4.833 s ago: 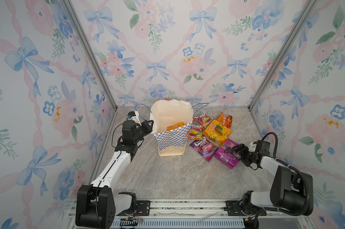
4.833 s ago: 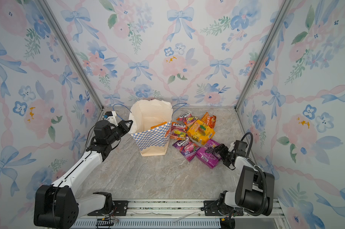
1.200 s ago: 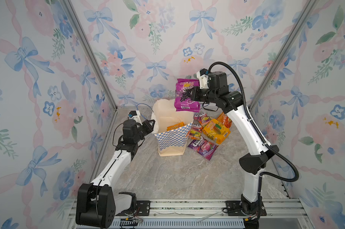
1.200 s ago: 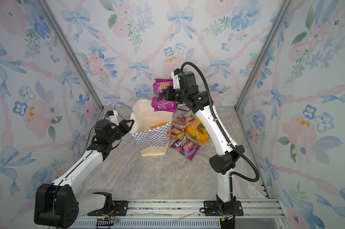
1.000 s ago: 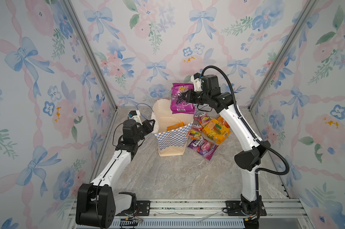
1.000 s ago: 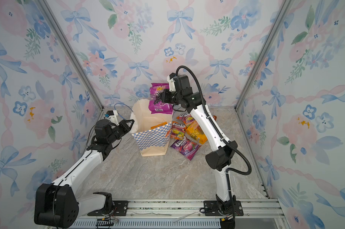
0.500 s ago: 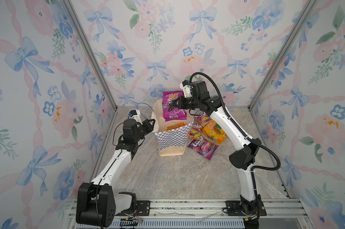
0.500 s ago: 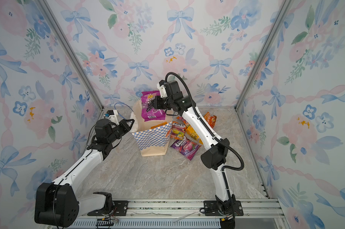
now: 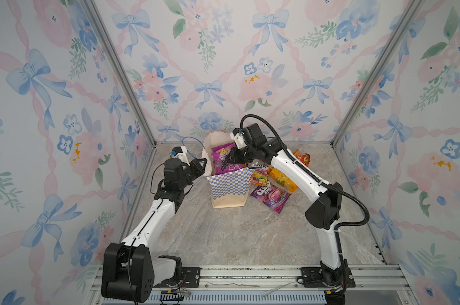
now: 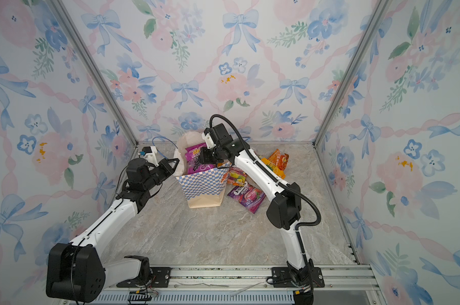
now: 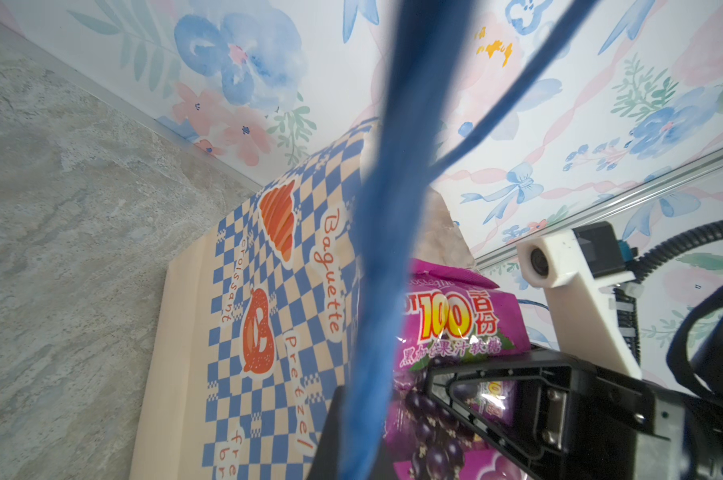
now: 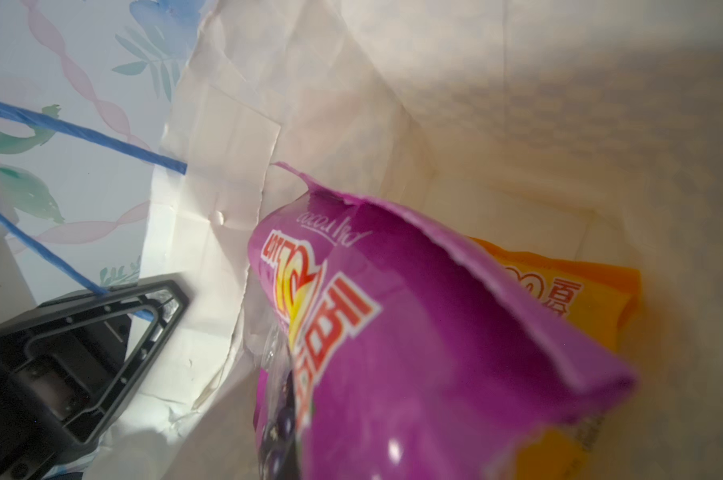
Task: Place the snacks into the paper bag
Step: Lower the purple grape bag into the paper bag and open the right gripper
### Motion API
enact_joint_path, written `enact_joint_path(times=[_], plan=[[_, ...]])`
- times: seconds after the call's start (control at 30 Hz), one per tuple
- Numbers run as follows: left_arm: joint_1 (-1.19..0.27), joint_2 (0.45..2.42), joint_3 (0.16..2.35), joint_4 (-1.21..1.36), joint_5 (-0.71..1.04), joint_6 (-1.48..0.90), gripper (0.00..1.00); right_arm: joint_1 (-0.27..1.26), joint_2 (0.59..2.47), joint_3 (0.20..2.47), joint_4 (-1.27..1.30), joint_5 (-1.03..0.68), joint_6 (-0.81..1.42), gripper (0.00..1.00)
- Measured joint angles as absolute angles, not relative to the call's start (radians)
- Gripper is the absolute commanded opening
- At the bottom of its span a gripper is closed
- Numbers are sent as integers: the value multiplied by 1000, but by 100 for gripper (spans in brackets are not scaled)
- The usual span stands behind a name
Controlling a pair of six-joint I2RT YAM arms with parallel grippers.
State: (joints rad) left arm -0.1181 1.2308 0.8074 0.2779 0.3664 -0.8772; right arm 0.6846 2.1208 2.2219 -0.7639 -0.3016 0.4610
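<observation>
In both top views the marbled tabletop (image 9: 237, 237) fills the lower middle of the frame. Nearest on it, a purple FOX'S packet (image 9: 270, 195) lies flat just right of the paper bag (image 9: 229, 186). The bag stands upright at frame centre, mouth open. Behind the packet lie a fruit-print packet (image 9: 259, 176) and a yellow-orange pack (image 9: 283, 181), partly under the right arm.

At the bag's left rim the left claw (image 9: 201, 164) is pinched closed on the blue cord handle (image 11: 393, 208). Over the mouth, the right claw (image 9: 230, 158) grips the magenta grape pack (image 9: 223, 163), whose lower part sits inside the bag.

The right wrist view shows an orange pack (image 12: 559, 291) deeper inside. Farthest back, right of the bag, lies an orange chip bag (image 9: 301, 157).
</observation>
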Motion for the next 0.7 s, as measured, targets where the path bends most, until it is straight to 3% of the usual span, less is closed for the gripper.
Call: enact_joint_path(times=[0.63, 0.7], plan=[[-118, 1230, 781, 321, 356, -903, 0, 742, 1994, 2107, -821, -276, 548, 0], [-118, 1230, 780, 321, 356, -903, 0, 742, 1994, 2104, -824, -276, 554, 5]])
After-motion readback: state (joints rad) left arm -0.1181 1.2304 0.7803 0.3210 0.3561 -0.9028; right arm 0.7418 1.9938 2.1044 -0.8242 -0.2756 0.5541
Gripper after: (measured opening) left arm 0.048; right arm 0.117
